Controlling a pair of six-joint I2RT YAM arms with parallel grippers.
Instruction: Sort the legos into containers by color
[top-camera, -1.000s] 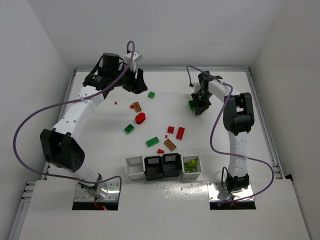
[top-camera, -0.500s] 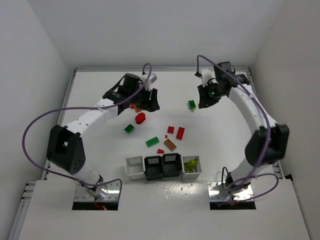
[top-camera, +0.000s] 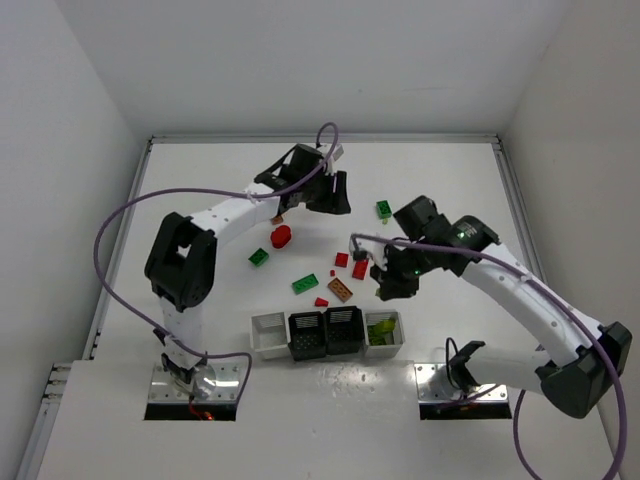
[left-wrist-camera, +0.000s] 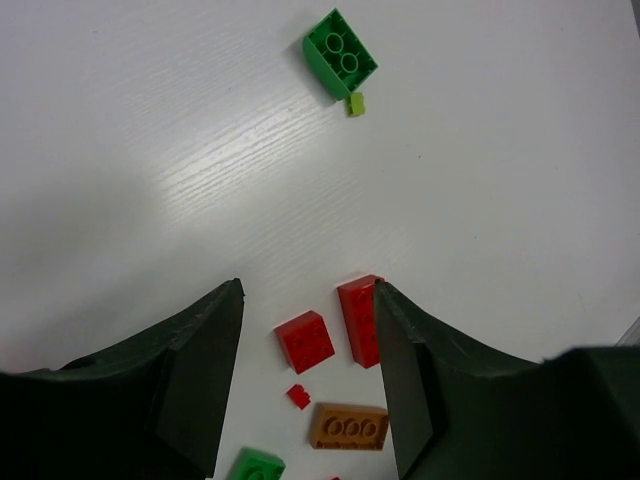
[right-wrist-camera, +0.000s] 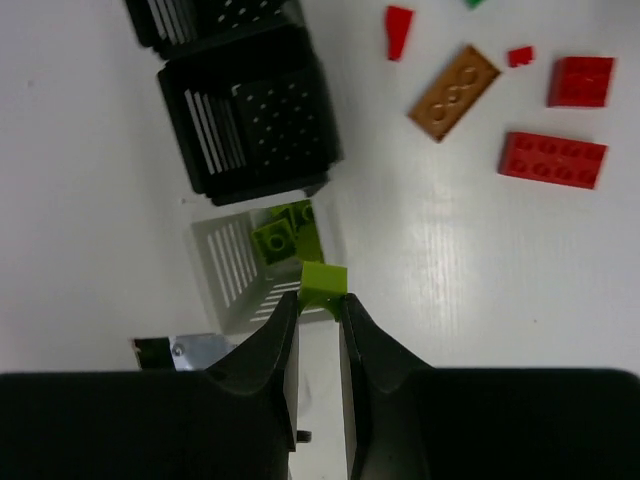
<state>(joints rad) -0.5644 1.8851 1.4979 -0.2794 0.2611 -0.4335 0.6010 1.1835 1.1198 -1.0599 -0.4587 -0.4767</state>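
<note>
Right wrist view: a small yellow-green brick is pinched at the tips of the right gripper, jaws pressed almost together on it. It hangs over one corner of the white end bin and is not yet dropped in. It is probably held here because that bin takes this colour: several yellow-green pieces lie on its floor. The black slotted bin next to it shows a bare dotted floor and looks empty. From the top view, the other white bin, at the opposite end of the row, looks empty. The second black bin is too dark to tell.

Left gripper is spread wide and holds nothing. It hovers above the table, with a red square brick and a red long brick showing between its fingers, so it is likely lining up on a red. An orange-brown plate lies near those two. A green brick with a tiny yellow-green stud just beside it sits well apart from them, unsorted.
</note>
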